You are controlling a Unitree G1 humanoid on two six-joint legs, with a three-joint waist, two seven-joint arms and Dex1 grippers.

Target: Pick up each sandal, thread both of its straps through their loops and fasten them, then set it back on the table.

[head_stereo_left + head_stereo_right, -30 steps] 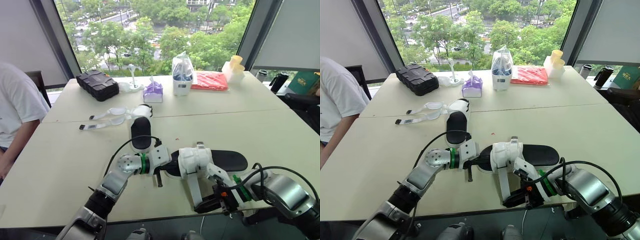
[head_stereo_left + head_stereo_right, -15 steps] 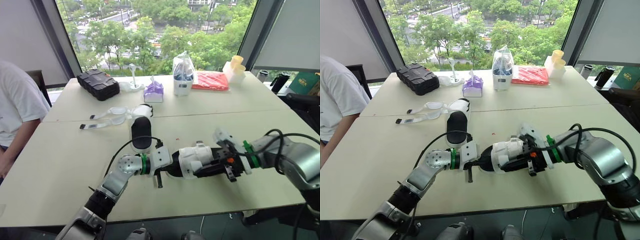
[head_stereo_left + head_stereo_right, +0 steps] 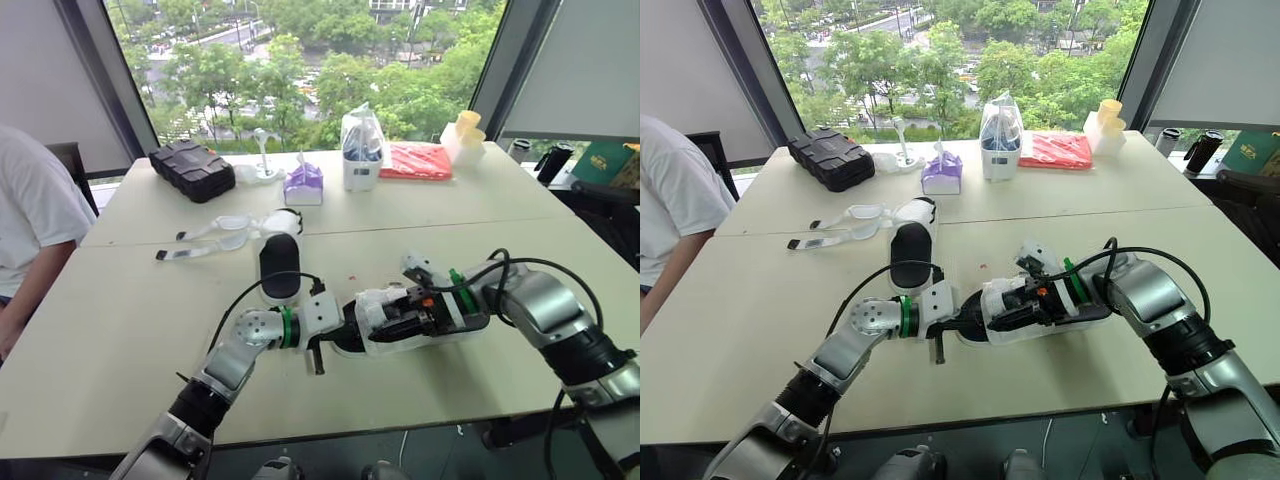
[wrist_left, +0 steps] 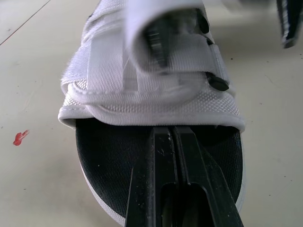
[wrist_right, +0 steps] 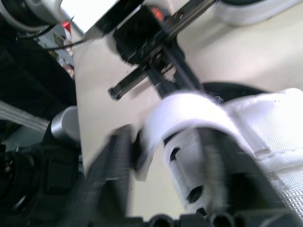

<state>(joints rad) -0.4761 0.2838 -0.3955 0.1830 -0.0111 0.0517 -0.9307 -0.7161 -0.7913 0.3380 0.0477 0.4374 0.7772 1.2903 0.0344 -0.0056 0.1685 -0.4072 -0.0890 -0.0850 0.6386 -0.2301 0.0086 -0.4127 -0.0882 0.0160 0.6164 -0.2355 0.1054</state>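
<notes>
Beige table (image 3: 120, 330); wide window (image 3: 300, 50) behind, green trees (image 3: 420, 90) outside; daylight.

- Straight ahead of left gripper (image 4: 173, 135): blocked, tips resting on white mesh-strapped sandal with black footbed (image 3: 455, 322).
- Between left gripper and right gripper (image 3: 398, 318): no gap, taken up by that sandal's straps.
- Just beyond left gripper's wrist: second white sandal with black footbed (image 3: 281, 262), loose straps trailing off.
- Robot-side of both grippers: bare beige table (image 3: 120, 340), open passage.
- Far beyond: black ribbed case (image 3: 194, 168), purple tissue pack (image 3: 304, 185), well apart.
</notes>
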